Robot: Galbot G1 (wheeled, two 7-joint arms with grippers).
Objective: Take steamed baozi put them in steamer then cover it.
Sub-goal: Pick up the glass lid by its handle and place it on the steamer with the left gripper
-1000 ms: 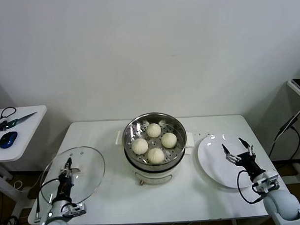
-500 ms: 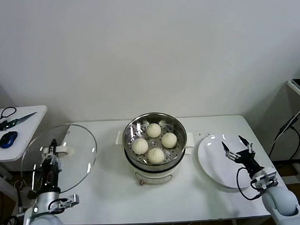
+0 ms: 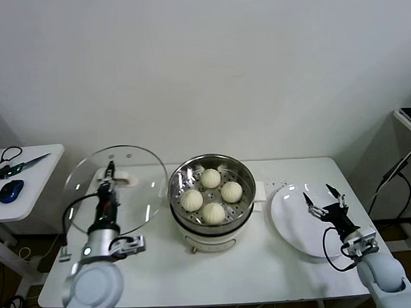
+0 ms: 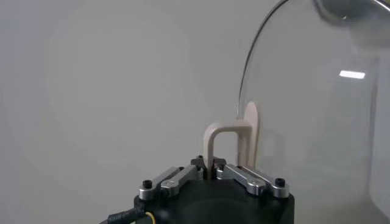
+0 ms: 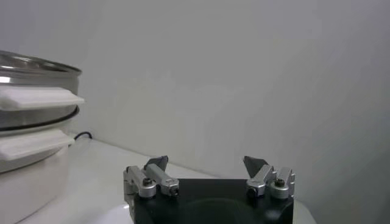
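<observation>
The steel steamer (image 3: 211,169) on its white base stands mid-table with four cream-white baozi (image 3: 213,212) on its perforated tray. My left gripper (image 3: 110,174) is shut on the cream-white handle (image 4: 230,141) of the clear glass cover (image 3: 115,191). It holds the cover tilted in the air just left of the steamer. The cover's rim (image 4: 253,58) shows in the left wrist view. My right gripper (image 3: 325,202) is open and empty above the white plate (image 3: 296,222). The steamer's side (image 5: 30,103) shows in the right wrist view.
A side table (image 3: 17,184) at far left holds scissors (image 3: 20,164) and a blue mouse (image 3: 11,190). A stand with a cable (image 3: 402,164) is at the right edge.
My left gripper has lifted the cover off the table's front left and carried it up and right, close to the steamer. The right gripper has stayed over the plate.
</observation>
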